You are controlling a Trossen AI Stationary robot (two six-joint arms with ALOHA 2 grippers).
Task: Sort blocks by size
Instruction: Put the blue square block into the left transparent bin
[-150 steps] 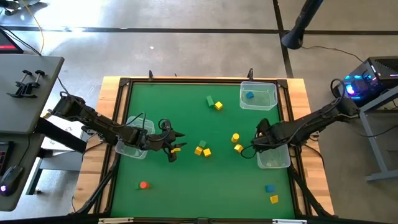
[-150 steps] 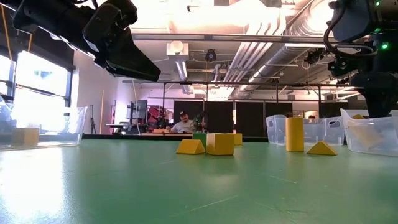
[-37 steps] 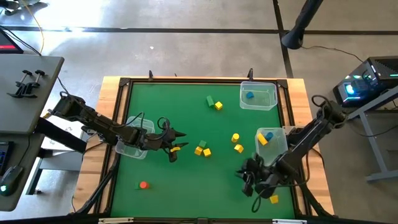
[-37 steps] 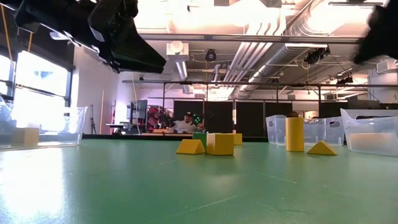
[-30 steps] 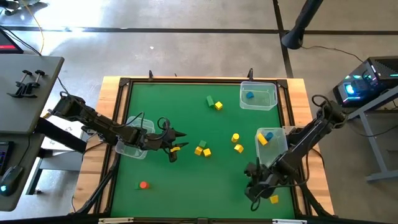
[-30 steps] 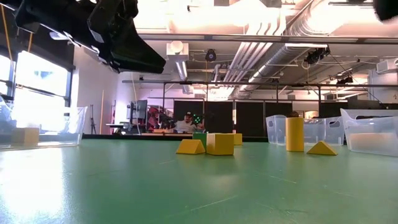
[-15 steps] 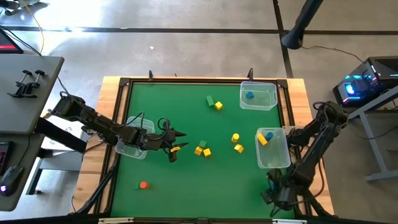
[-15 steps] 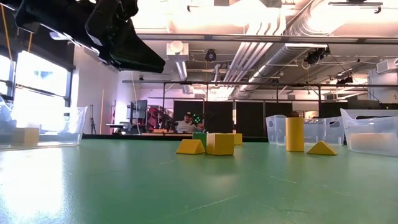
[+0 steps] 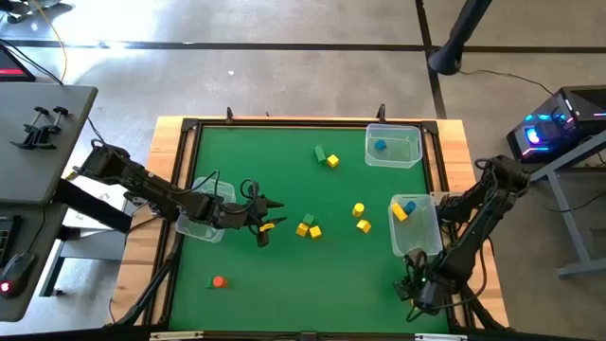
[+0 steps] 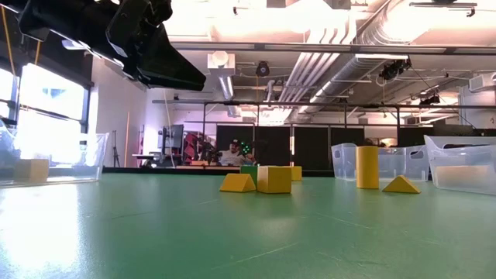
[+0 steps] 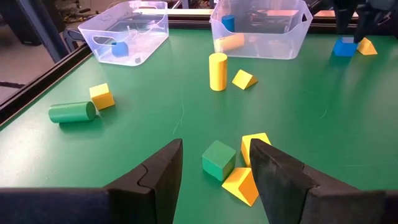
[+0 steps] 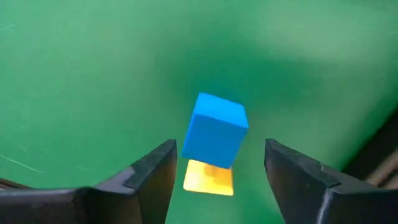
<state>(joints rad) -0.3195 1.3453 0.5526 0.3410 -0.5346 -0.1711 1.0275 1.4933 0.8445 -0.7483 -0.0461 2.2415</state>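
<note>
Far bin [image 9: 394, 147]: 1 blue block [image 9: 380, 145]. Both claws spread, gripping nothing.

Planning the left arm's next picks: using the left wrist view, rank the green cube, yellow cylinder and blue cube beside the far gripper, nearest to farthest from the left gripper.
1. green cube, just ahead of the left gripper.
2. yellow cylinder, upright mid-table.
3. blue cube, far edge, beside a yellow wedge.

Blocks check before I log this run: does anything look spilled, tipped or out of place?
Nothing stands out. Loose blocks lie scattered on the green table; only the green cylinder lies on its side. The open right pincer hovers over the blue cube.
</note>
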